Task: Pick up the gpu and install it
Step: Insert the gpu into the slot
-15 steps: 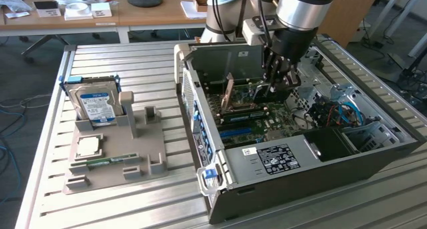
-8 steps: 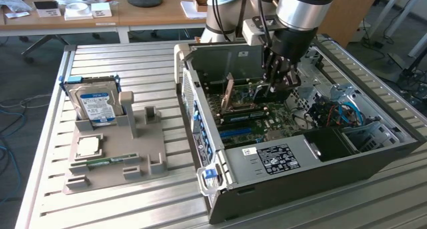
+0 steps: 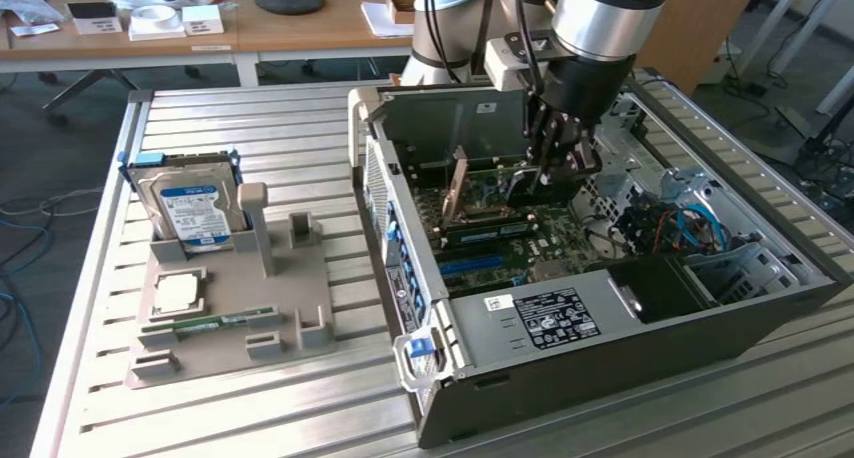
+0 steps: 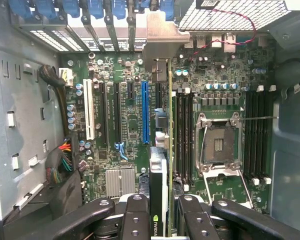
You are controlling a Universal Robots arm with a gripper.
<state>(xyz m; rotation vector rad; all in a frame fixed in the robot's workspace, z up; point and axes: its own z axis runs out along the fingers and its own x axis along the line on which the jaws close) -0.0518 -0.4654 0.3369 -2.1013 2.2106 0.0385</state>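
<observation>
The gpu (image 3: 462,183) stands on edge inside the open computer case (image 3: 601,318), over the green motherboard (image 3: 534,248). In the wrist view the gpu (image 4: 170,125) is seen edge-on as a thin line, its silver bracket (image 4: 162,37) by the case's rear slots. It sits just beside the long blue slot (image 4: 147,112); I cannot tell whether it is seated. My gripper (image 3: 558,173) reaches down into the case. Its black fingers (image 4: 136,215) stand on both sides of the card's near end, and the gripper (image 4: 163,202) is shut on the card.
A grey fixture (image 3: 227,328) on the slatted metal table at the exterior view's left holds a blue-labelled hard drive (image 3: 194,208), a processor chip (image 3: 180,293) and a green memory stick (image 3: 220,323). Case walls, the drive cage (image 3: 727,268) and cables (image 4: 65,155) crowd the gripper.
</observation>
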